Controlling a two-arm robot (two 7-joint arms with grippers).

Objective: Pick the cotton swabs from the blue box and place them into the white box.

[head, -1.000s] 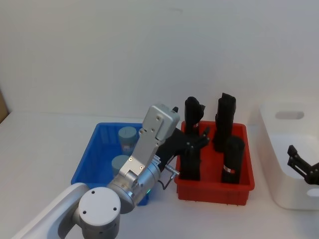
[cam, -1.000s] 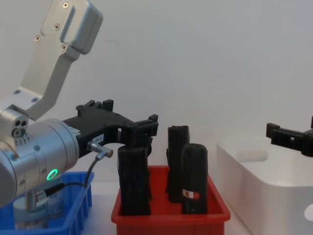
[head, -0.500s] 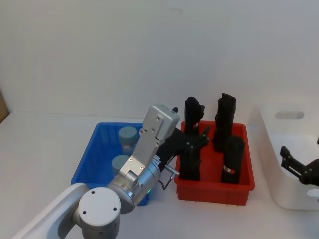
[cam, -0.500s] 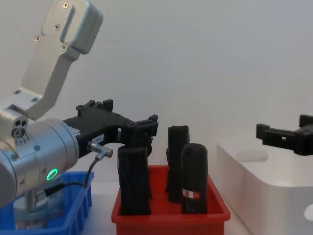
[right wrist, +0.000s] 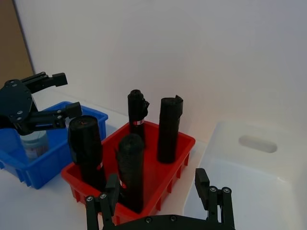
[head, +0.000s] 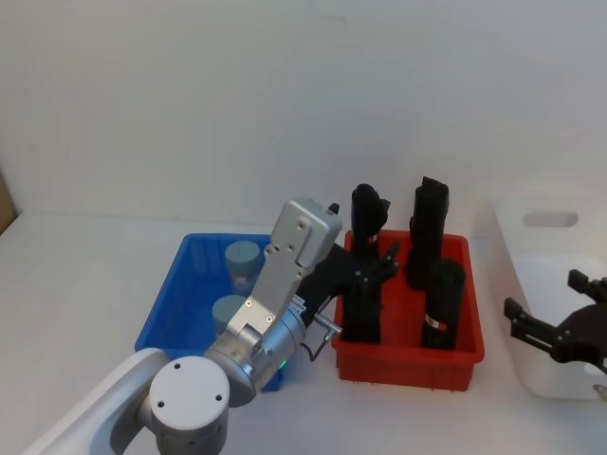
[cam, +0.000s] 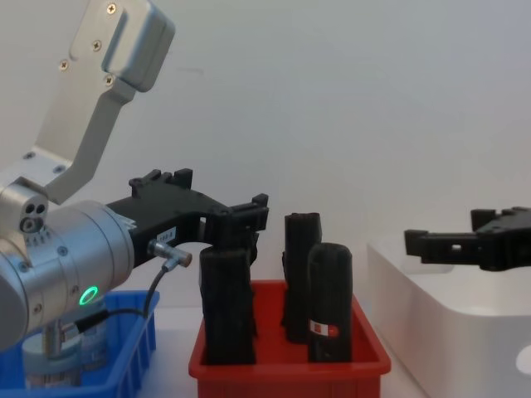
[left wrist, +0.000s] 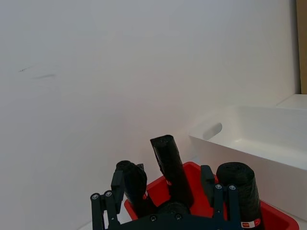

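Note:
Two cotton swabs jars with pale lids, one [head: 243, 261] behind the other [head: 229, 311], stand in the blue box [head: 167, 305]; one jar [cam: 71, 351] shows low in the chest view. My left gripper [head: 375, 265] hangs open and empty above the seam between the blue box and the red bin, its fingers [left wrist: 103, 211] spread towards the black rolls. Over the near left part of the white box [head: 548, 220], my right gripper [head: 541, 294] is open with nothing in it. The right wrist view shows its fingers [right wrist: 211, 191] apart above the white box [right wrist: 254, 143].
A red bin [head: 408, 351] holding several tall black rolls [head: 442, 303] sits between the blue box and the white box. My left arm's silver housing [head: 299, 251] rises over the blue box's right side. A plain white wall stands behind the table.
My right gripper has moved left and nearer to me, from the white box's right side to its left part. The left arm and the jars have not moved.

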